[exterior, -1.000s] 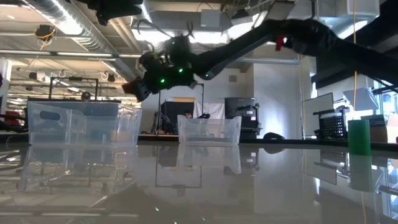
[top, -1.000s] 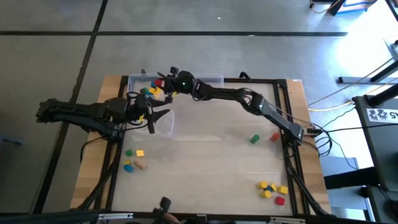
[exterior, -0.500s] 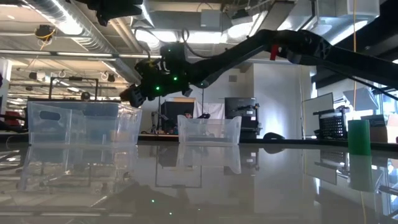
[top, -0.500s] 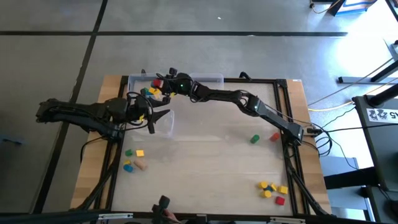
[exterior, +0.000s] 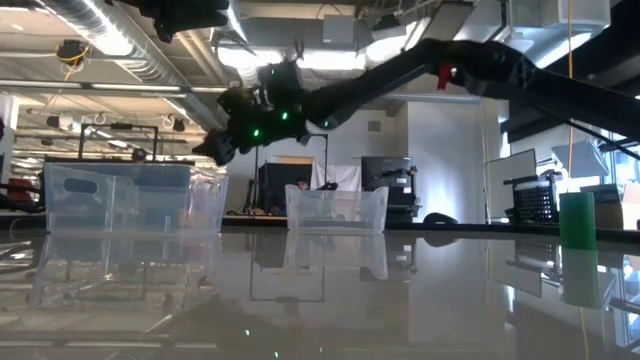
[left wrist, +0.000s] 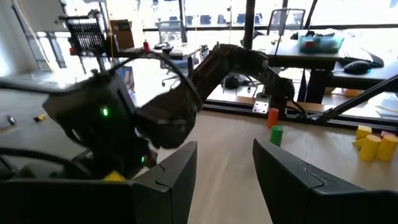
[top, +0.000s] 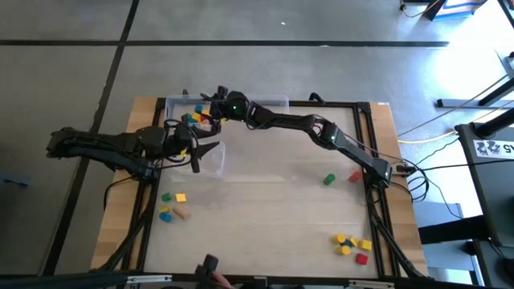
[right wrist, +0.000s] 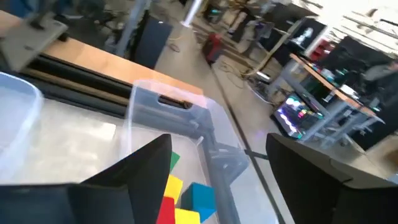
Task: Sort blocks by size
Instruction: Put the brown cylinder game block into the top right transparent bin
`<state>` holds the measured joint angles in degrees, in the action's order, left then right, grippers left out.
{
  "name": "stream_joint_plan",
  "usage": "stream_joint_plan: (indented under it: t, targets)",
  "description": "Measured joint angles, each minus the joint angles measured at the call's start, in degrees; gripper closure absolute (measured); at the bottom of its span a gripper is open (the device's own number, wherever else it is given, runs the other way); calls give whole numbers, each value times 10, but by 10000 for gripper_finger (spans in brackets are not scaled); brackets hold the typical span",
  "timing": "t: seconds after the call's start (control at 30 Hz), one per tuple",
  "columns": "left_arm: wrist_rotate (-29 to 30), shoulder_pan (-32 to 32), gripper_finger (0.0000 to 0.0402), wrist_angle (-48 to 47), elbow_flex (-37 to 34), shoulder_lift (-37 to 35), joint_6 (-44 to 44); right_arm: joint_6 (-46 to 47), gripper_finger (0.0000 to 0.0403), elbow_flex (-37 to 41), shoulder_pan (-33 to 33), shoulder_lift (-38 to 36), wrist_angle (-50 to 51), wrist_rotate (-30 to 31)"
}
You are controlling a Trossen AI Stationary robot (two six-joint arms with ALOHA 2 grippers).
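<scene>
Blocks (top: pixel 195 117) lie in the far left bin (top: pixel 273 101), others scattered across the worktop (top: pixel 265 209). Right claw (top: pixel 210 108) hangs spread and empty above that bin; I'd lift clear before swinging away. Left claw (top: pixel 202 152) waits nearby, spread, empty. No readable writing.

Bin (top: pixel 277 101) at the table's (top: pixel 265 209) far edge, on the left, several blocks (top: pixel 195 117) in its right part. Second bin (top: pixel 214 162) just nearer, left of centre. Block cluster (top: pixel 172 206) near left; two blocks (top: pixel 340 177) at right; another cluster (top: pixel 352 246) near right corner.
</scene>
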<state>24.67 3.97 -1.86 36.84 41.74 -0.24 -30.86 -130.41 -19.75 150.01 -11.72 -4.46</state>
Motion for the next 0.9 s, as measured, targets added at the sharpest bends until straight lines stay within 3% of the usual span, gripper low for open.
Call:
stream_joint_plan:
  t: [0.4,0.9]
  targets:
    - [0,1,247,-4,0,0,-8,-91,134,0,3,-132,306,-15]
    - [0,6,247,-95,0,0,-13,-161,134,0,7,-327,677,14]
